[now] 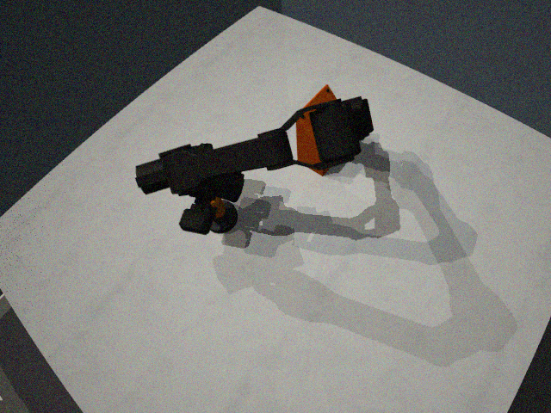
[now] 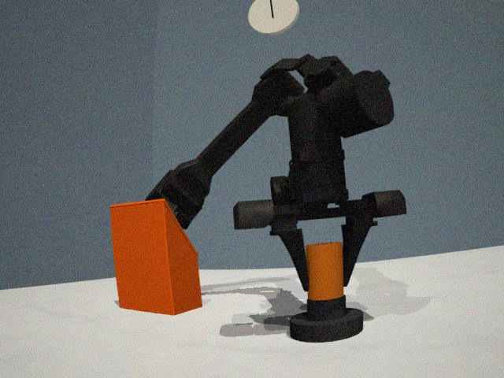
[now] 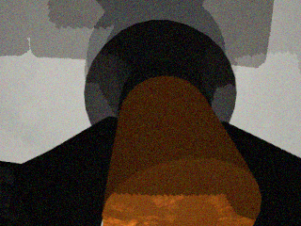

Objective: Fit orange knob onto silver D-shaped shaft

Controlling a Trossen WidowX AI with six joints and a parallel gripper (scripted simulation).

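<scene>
The orange knob (image 1: pixel 217 207) (image 2: pixel 325 270) (image 3: pixel 169 127) stands upright on the dark round pedestal (image 1: pixel 228 223) (image 2: pixel 327 326) (image 3: pixel 160 44). In the exterior view its lower edge meets the top of the pedestal's raised collar, with no gap to be seen. The silver shaft is hidden, and so are the knob's hole and its flat side. My gripper (image 2: pixel 326 287) is shut on the knob, one finger on each side of it. In the wrist view the knob fills the space between the fingers and the pedestal shows beyond it. In the top view the arm hides most of the fingers.
An orange block with a sloped top (image 1: pixel 306 139) (image 2: pixel 142 256) stands by the arm's base. The pale table top (image 1: pixel 155 311) (image 2: pixel 101 342) bears the arm's shadows. A white round disc with a dark line (image 2: pixel 272 24) is high at the back in the exterior view.
</scene>
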